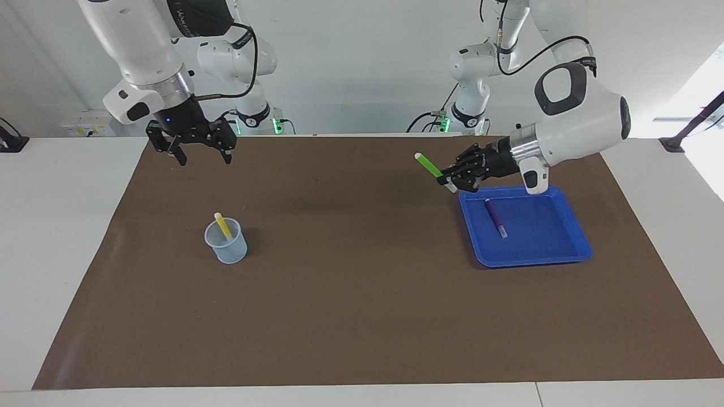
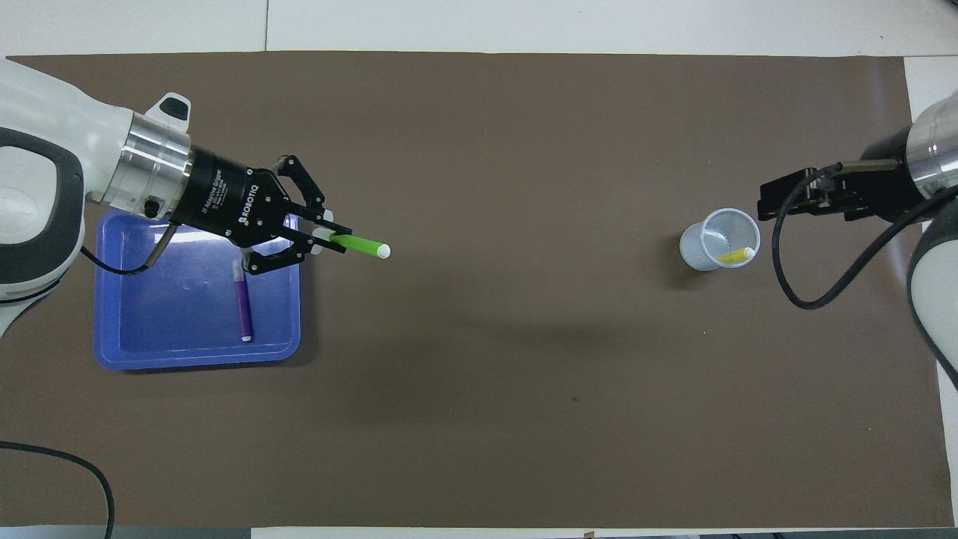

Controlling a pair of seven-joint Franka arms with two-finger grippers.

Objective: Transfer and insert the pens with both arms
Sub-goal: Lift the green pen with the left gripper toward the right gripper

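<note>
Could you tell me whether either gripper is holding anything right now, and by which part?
The left gripper holds the green pen near one end, over the blue tray's corner. The right gripper hangs open, holding nothing.

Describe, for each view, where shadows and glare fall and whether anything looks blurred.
Facing view: bright daylight washes out the corner at the left arm's end; the cup casts a soft shadow on the brown mat, and a broad faint one lies mid-mat. Overhead view: the blue tray shows a pale sheen, the green pen stays crisp; nothing looks blurred.
</note>
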